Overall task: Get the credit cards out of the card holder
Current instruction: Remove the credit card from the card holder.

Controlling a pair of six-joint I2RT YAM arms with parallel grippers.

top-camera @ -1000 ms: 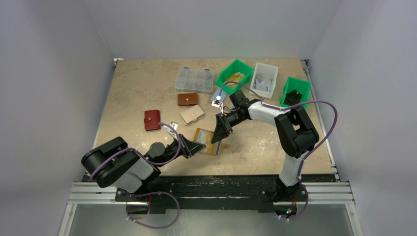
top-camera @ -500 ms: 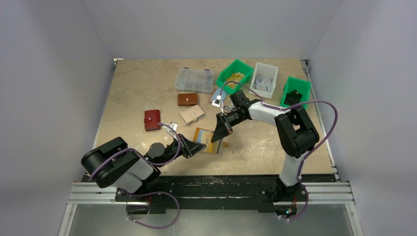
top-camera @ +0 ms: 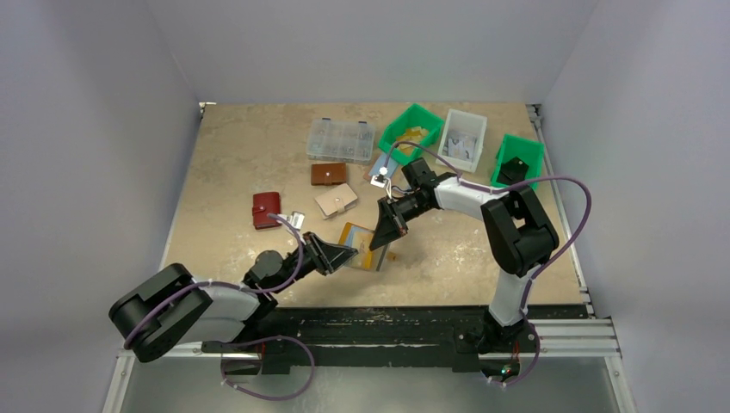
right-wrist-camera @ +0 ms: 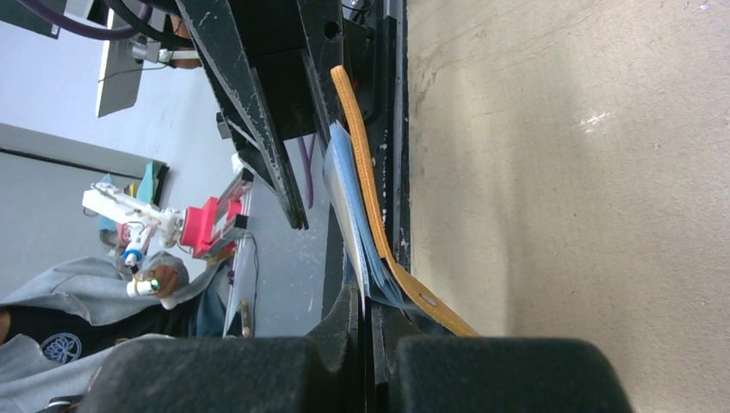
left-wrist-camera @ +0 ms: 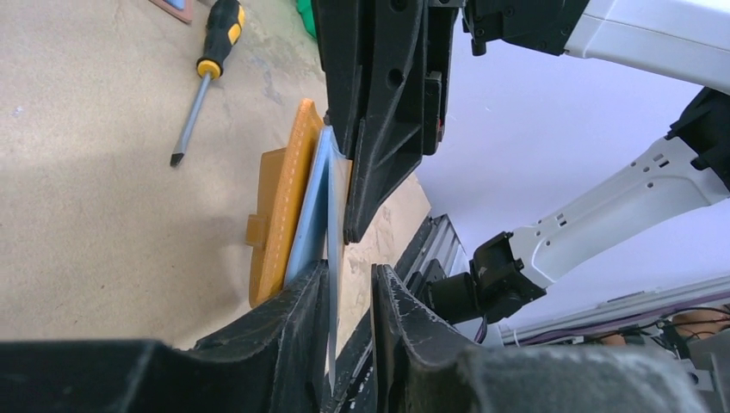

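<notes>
The mustard card holder (top-camera: pixel 359 234) stands up off the table between my two grippers. In the left wrist view it is edge-on (left-wrist-camera: pixel 277 219), with pale blue credit cards (left-wrist-camera: pixel 312 206) fanned beside it. My left gripper (left-wrist-camera: pixel 351 271) is open a little; a thin card edge runs down between its jaws, lying against the left finger. My right gripper (right-wrist-camera: pixel 368 301) is shut on the edge of a pale credit card (right-wrist-camera: pixel 343 185) beside the holder's mustard flap (right-wrist-camera: pixel 360 163). From above, the left gripper (top-camera: pixel 347 253) meets the holder from the near left and the right gripper (top-camera: pixel 380 245) from the far right.
A red wallet (top-camera: pixel 266 210), a brown wallet (top-camera: pixel 328 174) and a beige wallet (top-camera: pixel 336 200) lie left of the holder. A clear organiser box (top-camera: pixel 341 139), two green bins (top-camera: pixel 411 129) (top-camera: pixel 519 159) and a white bin (top-camera: pixel 461 139) line the back. A screwdriver (left-wrist-camera: pixel 205 77) lies nearby.
My right gripper has closed on a card. My left jaws have parted slightly, and the left gripper has hardly moved.
</notes>
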